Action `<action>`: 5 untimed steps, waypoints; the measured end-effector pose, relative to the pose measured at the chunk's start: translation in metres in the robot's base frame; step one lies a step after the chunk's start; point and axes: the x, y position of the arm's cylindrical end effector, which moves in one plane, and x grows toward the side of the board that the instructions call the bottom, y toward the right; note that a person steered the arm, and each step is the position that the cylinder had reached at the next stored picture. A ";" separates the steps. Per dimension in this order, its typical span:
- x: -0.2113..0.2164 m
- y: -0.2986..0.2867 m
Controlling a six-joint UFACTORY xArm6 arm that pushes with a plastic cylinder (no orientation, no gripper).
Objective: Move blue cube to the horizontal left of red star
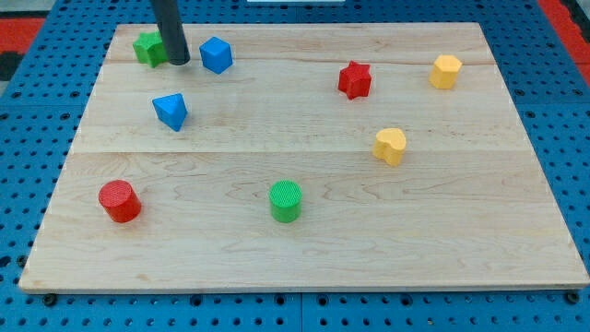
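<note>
The green cylinder (286, 200) and the red cylinder (120, 201) lie nearest, toward the bottom edge of the surface (304, 258). The blue cube (216, 54) sits near the top-left corner, well apart from the red star (354, 79), which is closer to the top edge's middle. My tip (180, 62) stands just beside the cube, on its left, with a green block (147, 48) behind it. There is no end effector with jaws, only a rod, so nothing spreads or pinches. I judge the approach is finished; next, a push rightward and slightly toward the bottom edge, stopping left of the star.
</note>
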 end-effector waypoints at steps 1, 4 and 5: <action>-0.005 0.000; -0.013 0.122; -0.049 0.117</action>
